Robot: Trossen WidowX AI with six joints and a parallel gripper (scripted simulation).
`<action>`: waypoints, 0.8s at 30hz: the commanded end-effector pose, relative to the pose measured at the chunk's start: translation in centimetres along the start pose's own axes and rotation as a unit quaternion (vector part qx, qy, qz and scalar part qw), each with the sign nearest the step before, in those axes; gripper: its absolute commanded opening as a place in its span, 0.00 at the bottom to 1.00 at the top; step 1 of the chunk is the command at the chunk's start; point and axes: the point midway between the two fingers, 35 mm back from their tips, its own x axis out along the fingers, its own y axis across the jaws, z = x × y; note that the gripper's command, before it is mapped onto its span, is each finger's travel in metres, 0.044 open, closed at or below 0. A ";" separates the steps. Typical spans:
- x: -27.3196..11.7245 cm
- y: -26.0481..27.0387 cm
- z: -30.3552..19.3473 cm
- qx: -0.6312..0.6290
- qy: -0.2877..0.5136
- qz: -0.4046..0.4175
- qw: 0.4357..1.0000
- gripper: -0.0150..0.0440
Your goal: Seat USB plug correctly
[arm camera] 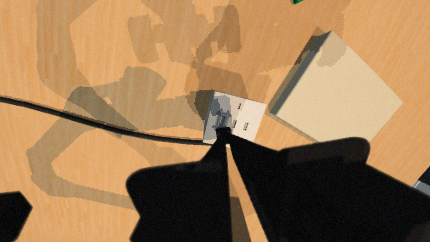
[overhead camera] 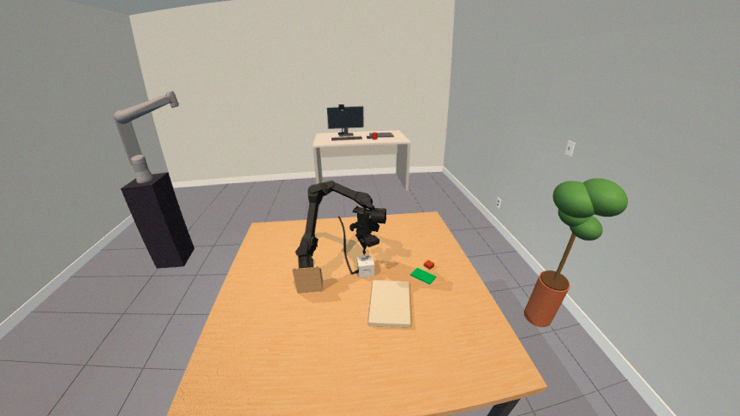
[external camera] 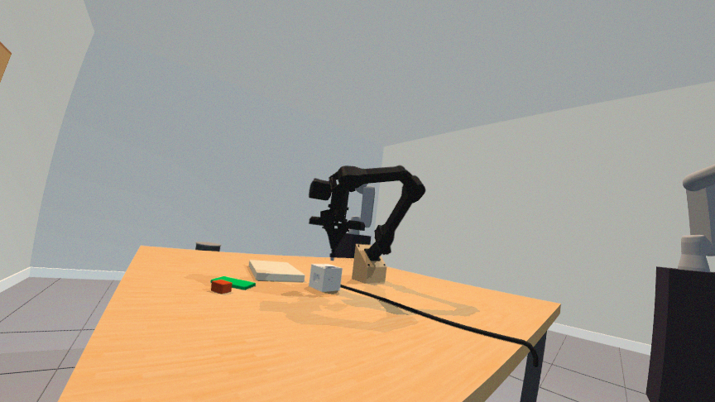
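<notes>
The white power cube (overhead camera: 366, 270) (external camera: 323, 279) (arm camera: 254, 114) stands upright on the table. Slots show on its top in the wrist view. My gripper (overhead camera: 364, 250) (external camera: 332, 255) (arm camera: 226, 139) is shut on the USB plug and points down over the cube. The small plug (external camera: 332, 258) shows just under the fingertips in the exterior view, with a gap between it and the cube's top, so it is out of the socket. In the wrist view the fingertips hide most of the plug and part of the cube's top. Which way round the plug faces cannot be told.
A black cable (overhead camera: 344, 248) (external camera: 439, 319) (arm camera: 95, 122) runs from the cube over the table's edge. A beige slab (overhead camera: 389, 304) (external camera: 276, 270) (arm camera: 340, 92), a green plate (overhead camera: 423, 276) (external camera: 237, 283) and a red block (overhead camera: 428, 264) (external camera: 221, 286) lie near the cube. The arm's tan base block (overhead camera: 308, 280) (external camera: 368, 272) stands beside it.
</notes>
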 end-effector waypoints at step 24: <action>0.1 0.0 0.0 0.346 0.000 0.000 0.938 0.25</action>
